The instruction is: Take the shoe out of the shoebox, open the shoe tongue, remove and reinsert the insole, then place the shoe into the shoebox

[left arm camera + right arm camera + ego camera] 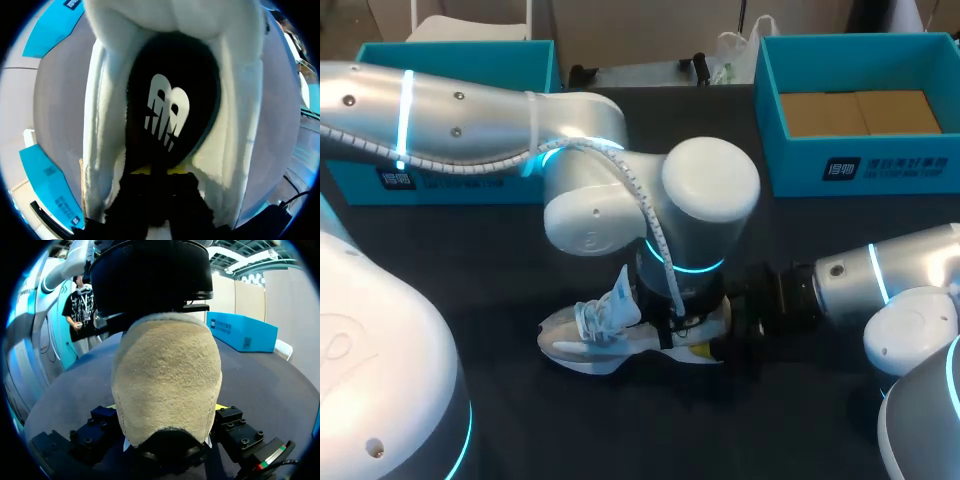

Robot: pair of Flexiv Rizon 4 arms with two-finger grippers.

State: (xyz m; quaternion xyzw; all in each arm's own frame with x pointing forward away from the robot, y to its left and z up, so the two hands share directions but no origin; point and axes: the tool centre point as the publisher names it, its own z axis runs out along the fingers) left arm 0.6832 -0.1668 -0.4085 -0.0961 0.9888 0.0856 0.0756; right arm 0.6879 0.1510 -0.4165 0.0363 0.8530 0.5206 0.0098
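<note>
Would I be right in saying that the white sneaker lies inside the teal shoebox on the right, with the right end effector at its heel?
Not quite. The white sneaker lies on the black table, outside the teal shoebox on the right, as the head view shows. The right end effector is indeed at its heel.

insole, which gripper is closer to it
Left. The left gripper is down inside the shoe, right at the insole. The right gripper is outside the shoe, clasping its heel from behind.
</note>
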